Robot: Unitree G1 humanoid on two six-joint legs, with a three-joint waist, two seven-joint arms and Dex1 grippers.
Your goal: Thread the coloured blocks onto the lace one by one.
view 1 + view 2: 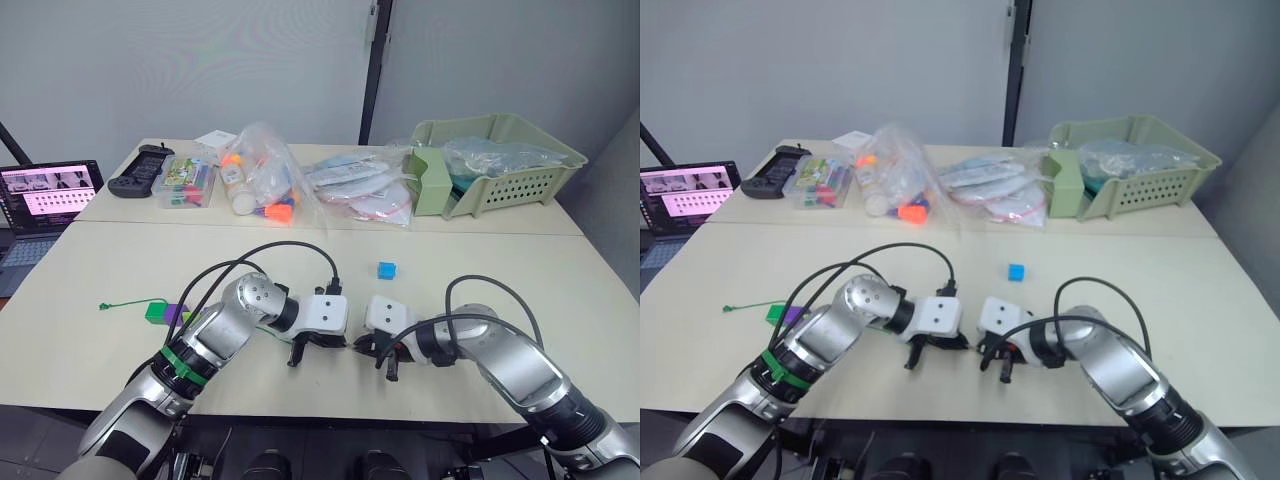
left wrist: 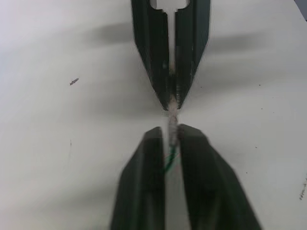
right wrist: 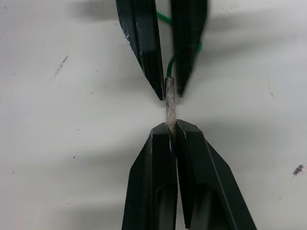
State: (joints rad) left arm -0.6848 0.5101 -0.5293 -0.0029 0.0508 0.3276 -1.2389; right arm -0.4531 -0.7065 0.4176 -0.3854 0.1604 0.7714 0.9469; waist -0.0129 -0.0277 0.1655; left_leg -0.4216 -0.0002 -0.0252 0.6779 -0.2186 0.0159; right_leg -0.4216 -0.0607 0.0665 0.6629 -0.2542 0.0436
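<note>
A pale surface point(image 1: 560, 290) holds a green basket point(image 1: 520, 160) and plastic bags of toys point(image 1: 260, 180) along its far edge. Near the front edge, the left hand point(image 1: 318, 348) and right hand point(image 1: 375, 352) meet tip to tip, both closed on the lace point(image 3: 170, 103), pinching its stiff pale tip between them. A blue block point(image 1: 387, 270) lies just beyond the hands; green and purple blocks point(image 1: 165, 312) sit already strung at far left. Passing the tip cleanly likely needs one hand to keep its grip until the other's is secure. No writing is readable.
</note>
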